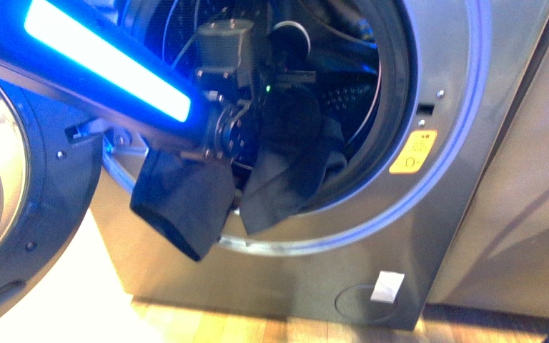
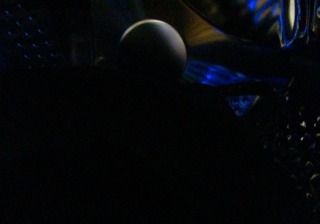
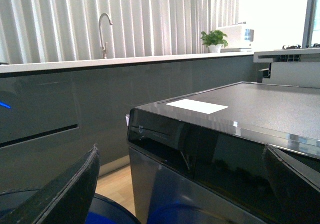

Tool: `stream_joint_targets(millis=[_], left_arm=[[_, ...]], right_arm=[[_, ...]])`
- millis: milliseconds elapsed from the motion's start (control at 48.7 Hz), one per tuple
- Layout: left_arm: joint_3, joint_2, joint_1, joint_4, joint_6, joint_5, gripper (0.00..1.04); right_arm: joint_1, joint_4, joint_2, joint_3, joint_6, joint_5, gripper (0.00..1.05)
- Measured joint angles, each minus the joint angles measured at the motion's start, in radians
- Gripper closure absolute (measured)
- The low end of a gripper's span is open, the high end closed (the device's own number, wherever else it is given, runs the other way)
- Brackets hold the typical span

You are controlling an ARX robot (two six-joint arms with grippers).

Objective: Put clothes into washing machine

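Left arm (image 1: 107,61): nearest the front camera, a glowing blue bar crossing from the upper left into the washer's opening
Left hand (image 1: 286,43): at the mouth of the drum, at the clothes; whether it is wide or narrow I cannot tell, and its own wrist view is dark
Clothes (image 1: 286,157): dark navy fabric, partly inside the drum, spilling over the lower rim of the opening; one fold (image 1: 182,204) hangs outside, down the machine's front under the arm
Washing machine (image 1: 443,236): silver-grey front, round opening ringed in blue light, yellow-orange sticker (image 1: 413,151) right of the opening
Door (image 1: 21,186): swung open at the left
Right hand (image 3: 185,184): fingers (image 3: 65,194) spread wide, holding nothing, raised near the machine's top (image 3: 260,108)
Worktop (image 3: 100,62): far behind, with a tap (image 3: 103,31) and a potted plant (image 3: 215,38)
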Motion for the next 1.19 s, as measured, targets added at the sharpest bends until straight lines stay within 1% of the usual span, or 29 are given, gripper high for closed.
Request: stream_joint_targets(millis=[62,185,349,370,391,452,493,514,555,699,719,781,945,1007,1048,1110,1192], left_arm=[[0.005,0.013,0.0,-0.021,0.018,0.007,0.95],[0.005,0.032,0.008,-0.089,0.036,0.055,0.95],[0.005,0.035,0.026,-0.163,0.045,0.067,0.67],[0.005,0.035,0.027,-0.165,0.045,0.067,0.66],[0.005,0.035,0.032,-0.176,0.045,0.066,0.59],[0.003,0.035,0.04,-0.193,0.046,0.061,0.5],[0.003,0.035,0.047,-0.222,0.045,0.056,0.4],[0.003,0.035,0.047,-0.225,0.045,0.055,0.39],[0.001,0.034,0.053,-0.246,0.046,0.05,0.31],[-0.067,0.008,0.06,-0.243,0.046,0.062,0.06],[-0.08,0.003,0.06,-0.236,0.046,0.069,0.05],[-0.127,-0.02,0.059,-0.219,0.044,0.08,0.07],[-0.394,-0.179,0.053,-0.064,0.027,0.122,0.06],[-0.537,-0.274,0.052,0.011,0.015,0.146,0.06],[-0.592,-0.311,0.052,0.035,0.005,0.151,0.06],[-0.745,-0.415,0.053,0.103,-0.019,0.178,0.06],[-0.887,-0.517,0.058,0.159,-0.038,0.199,0.06]], right_arm=[[0.0,0.0,0.0,0.0,0.0,0.0,0.08],[0.0,0.0,0.0,0.0,0.0,0.0,0.08],[0.0,0.0,0.0,0.0,0.0,0.0,0.08],[0.0,0.0,0.0,0.0,0.0,0.0,0.08],[0.0,0.0,0.0,0.0,0.0,0.0,0.08],[0.0,0.0,0.0,0.0,0.0,0.0,0.08],[0.0,0.0,0.0,0.0,0.0,0.0,0.08],[0.0,0.0,0.0,0.0,0.0,0.0,0.08],[0.0,0.0,0.0,0.0,0.0,0.0,0.08],[0.0,0.0,0.0,0.0,0.0,0.0,0.08],[0.0,0.0,0.0,0.0,0.0,0.0,0.08],[0.0,0.0,0.0,0.0,0.0,0.0,0.08],[0.0,0.0,0.0,0.0,0.0,0.0,0.08],[0.0,0.0,0.0,0.0,0.0,0.0,0.08],[0.0,0.0,0.0,0.0,0.0,0.0,0.08],[0.0,0.0,0.0,0.0,0.0,0.0,0.08],[0.0,0.0,0.0,0.0,0.0,0.0,0.08]])
